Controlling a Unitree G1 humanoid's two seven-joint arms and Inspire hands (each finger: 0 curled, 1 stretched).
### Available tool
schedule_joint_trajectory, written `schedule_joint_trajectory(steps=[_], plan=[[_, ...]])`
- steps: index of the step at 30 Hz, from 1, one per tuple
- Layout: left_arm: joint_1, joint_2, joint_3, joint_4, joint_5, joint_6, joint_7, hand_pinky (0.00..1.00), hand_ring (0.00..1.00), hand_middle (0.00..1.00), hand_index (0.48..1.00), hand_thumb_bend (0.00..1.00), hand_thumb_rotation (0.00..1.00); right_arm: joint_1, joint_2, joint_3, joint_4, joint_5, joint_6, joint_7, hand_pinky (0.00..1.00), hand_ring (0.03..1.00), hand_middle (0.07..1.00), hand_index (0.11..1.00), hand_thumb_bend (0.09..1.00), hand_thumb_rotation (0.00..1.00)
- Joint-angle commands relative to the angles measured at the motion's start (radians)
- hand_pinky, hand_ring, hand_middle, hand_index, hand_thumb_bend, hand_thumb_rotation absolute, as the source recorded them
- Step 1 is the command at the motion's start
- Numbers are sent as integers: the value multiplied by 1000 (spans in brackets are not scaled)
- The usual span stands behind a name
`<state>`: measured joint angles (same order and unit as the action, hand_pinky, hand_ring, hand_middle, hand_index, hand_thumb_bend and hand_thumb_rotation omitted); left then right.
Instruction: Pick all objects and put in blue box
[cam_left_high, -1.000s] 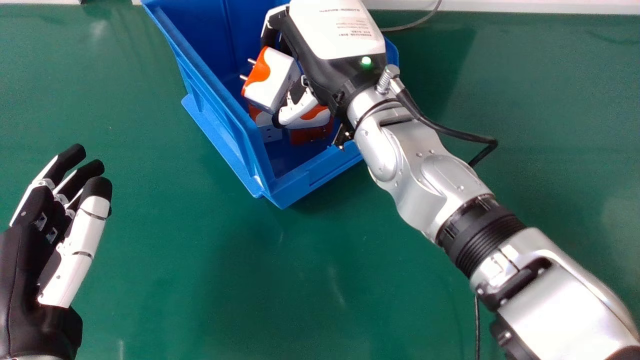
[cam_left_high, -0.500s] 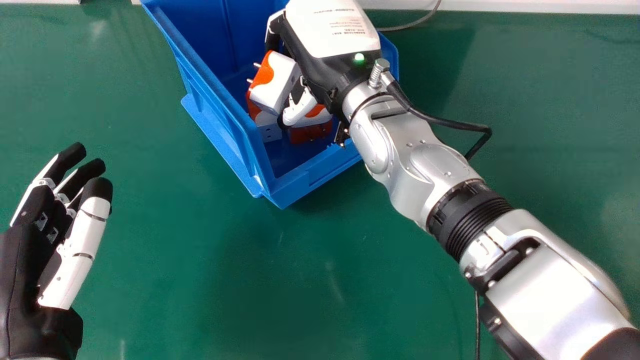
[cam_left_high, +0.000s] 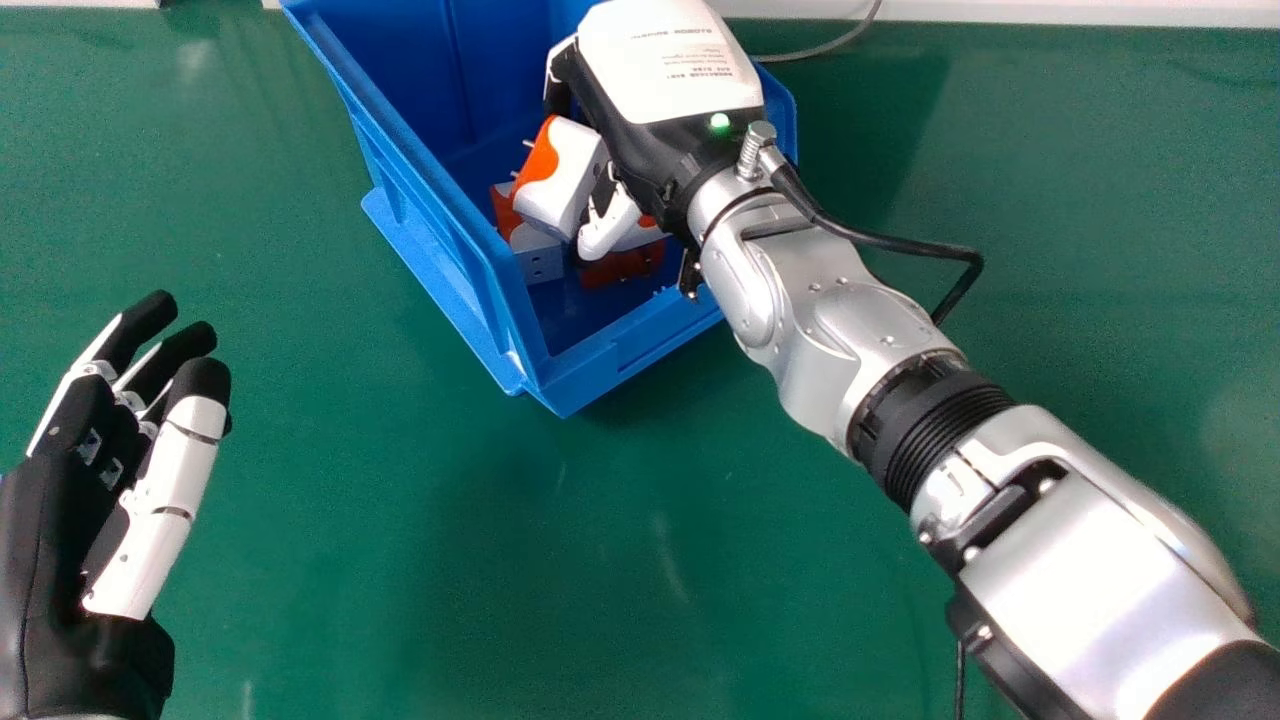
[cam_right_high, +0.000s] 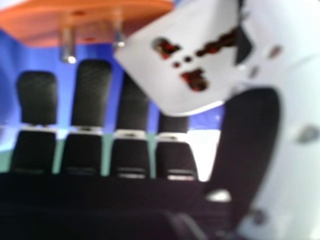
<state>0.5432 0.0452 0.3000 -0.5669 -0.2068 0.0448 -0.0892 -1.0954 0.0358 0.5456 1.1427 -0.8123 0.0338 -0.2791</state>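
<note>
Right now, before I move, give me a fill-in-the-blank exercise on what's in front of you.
The robot's ____ hand is outside the blue plastic box.
On the white-and-orange plug adapter by the black-and-white right hand, metal prongs stick out of the ____ side.
The small round light glows ____.

Missing words: left; orange; green.

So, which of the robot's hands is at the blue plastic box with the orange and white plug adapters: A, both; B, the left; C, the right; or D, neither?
C: the right hand is at the blue plastic box, near the adapters, while the left hand is off over the green table.
</note>
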Motion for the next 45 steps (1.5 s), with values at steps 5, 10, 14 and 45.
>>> schedule_joint_trajectory(steps=[5,10,14,45], plan=[[13,5,9,-29,-10,-14,-4,819,840,845,857,484,506,-58,9,2,5,14,-2,-39,301,440,546,521,490,0],[12,2,8,-29,-11,-12,1,823,842,845,857,486,510,-71,30,-15,6,48,56,11,295,437,543,527,490,0],[12,1,5,-24,2,-16,4,822,842,845,857,488,509,-76,38,-20,4,74,82,27,293,437,542,534,489,0],[25,-4,4,-21,-7,-34,-3,813,845,847,860,467,504,-68,38,45,-23,56,126,51,670,805,859,820,878,184]])
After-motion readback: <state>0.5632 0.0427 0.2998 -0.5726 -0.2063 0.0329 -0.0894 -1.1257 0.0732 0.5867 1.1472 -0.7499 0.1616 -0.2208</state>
